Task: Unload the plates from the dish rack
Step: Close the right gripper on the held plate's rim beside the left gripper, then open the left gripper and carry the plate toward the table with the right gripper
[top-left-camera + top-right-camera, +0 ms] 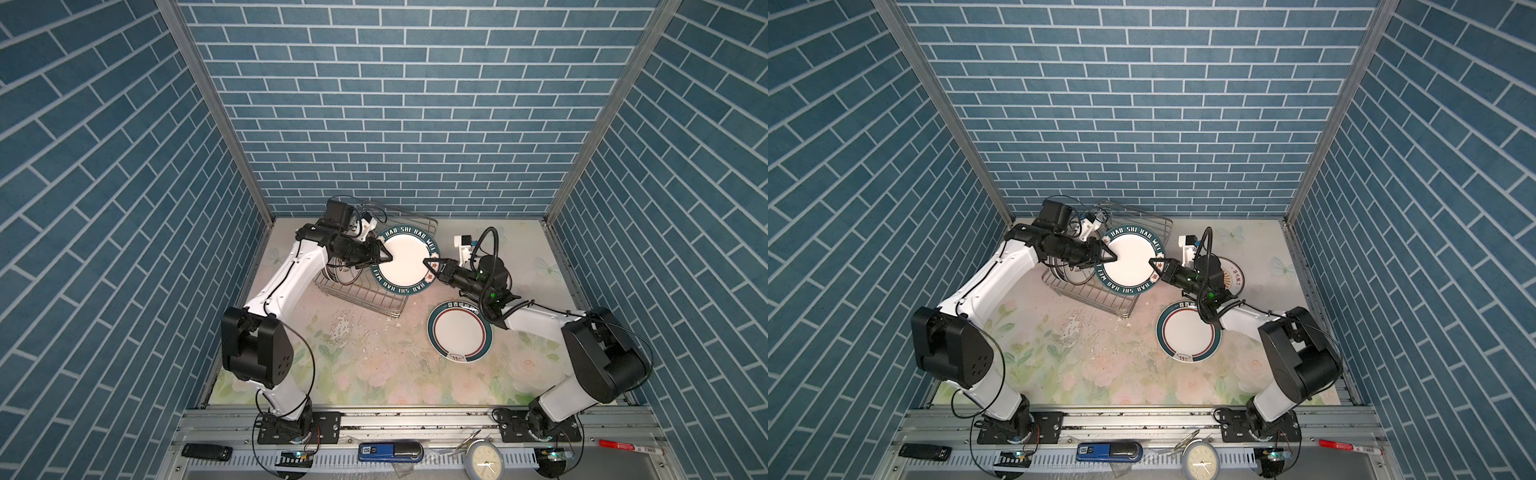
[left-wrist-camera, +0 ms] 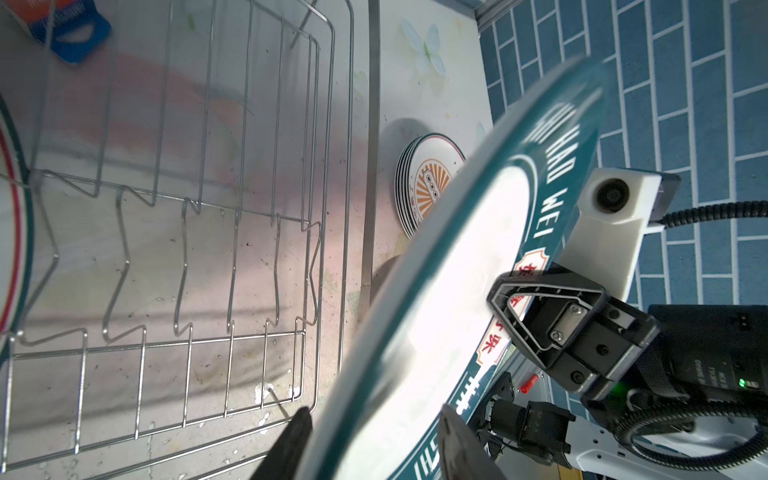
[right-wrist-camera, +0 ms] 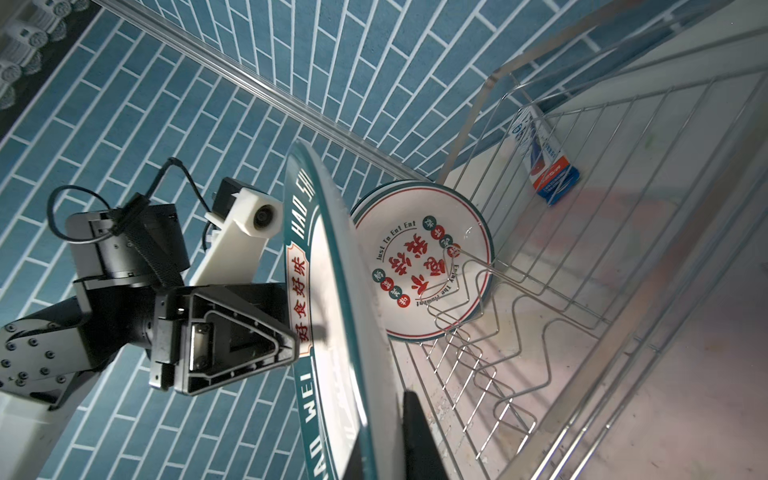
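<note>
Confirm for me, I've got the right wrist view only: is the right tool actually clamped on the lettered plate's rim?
Observer: Yes. The left wrist view shows the right tool shut on the lettered plate, right at its red-character label.
Operator: And the left tool's far finger? The plate hides it from me.
Observer: The left tool straddles the opposite rim, with its jaws standing apart.
Operator: Anything lying under my forearm?
Observer: A plate with a red ring lies flat on the table. In both top views the right forearm partly covers it, and it's apart from the dish rack.
</note>
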Controlling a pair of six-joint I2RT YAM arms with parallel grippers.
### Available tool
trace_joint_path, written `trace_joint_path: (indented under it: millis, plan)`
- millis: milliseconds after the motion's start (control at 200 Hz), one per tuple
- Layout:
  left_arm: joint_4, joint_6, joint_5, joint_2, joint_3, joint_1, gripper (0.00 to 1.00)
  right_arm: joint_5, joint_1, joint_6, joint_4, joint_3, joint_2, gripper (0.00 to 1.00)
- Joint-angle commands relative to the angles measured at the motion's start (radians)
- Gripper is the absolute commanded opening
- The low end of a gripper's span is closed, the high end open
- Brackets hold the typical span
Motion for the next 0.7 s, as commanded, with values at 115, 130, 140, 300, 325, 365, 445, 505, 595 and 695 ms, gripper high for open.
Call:
trace_joint_path:
  millis: [115, 130, 140, 300, 325, 365, 445, 505, 595, 695]
  plan:
    - [0.007, 0.020, -0.147, -0.071, -0.015, 0.040, 0.55, 0.133, -0.020, -0.265, -0.396, 0.119, -0.180, 0.00]
    - [0.006, 0.020, -0.161, -0.075, -0.016, 0.043, 0.55, 0.142, -0.022, -0.276, -0.415, 0.123, -0.191, 0.00]
    - [0.006, 0.021, -0.169, -0.078, -0.017, 0.045, 0.56, 0.146, -0.023, -0.284, -0.429, 0.126, -0.198, 0.00]
    - [-0.024, 0.058, -0.332, -0.115, -0.014, 0.054, 0.58, 0.254, -0.036, -0.388, -0.616, 0.154, -0.324, 0.00]
    - [-0.029, 0.066, -0.356, -0.118, -0.014, 0.055, 0.58, 0.274, -0.038, -0.403, -0.643, 0.156, -0.348, 0.00]
    - [-0.038, 0.074, -0.396, -0.123, -0.010, 0.055, 0.59, 0.309, -0.041, -0.423, -0.694, 0.158, -0.384, 0.00]
    - [-0.051, 0.085, -0.479, -0.132, -0.010, 0.054, 0.60, 0.388, -0.048, -0.460, -0.795, 0.159, -0.468, 0.00]
    - [-0.062, 0.090, -0.538, -0.134, -0.008, 0.054, 0.61, 0.482, -0.054, -0.462, -0.888, 0.161, -0.535, 0.00]
    - [-0.082, 0.092, -0.617, -0.133, -0.005, 0.055, 0.61, 0.615, -0.059, -0.463, -1.046, 0.165, -0.637, 0.00]
    - [-0.111, 0.095, -0.686, -0.119, 0.009, 0.054, 0.62, 0.724, -0.061, -0.442, -1.190, 0.154, -0.742, 0.00]
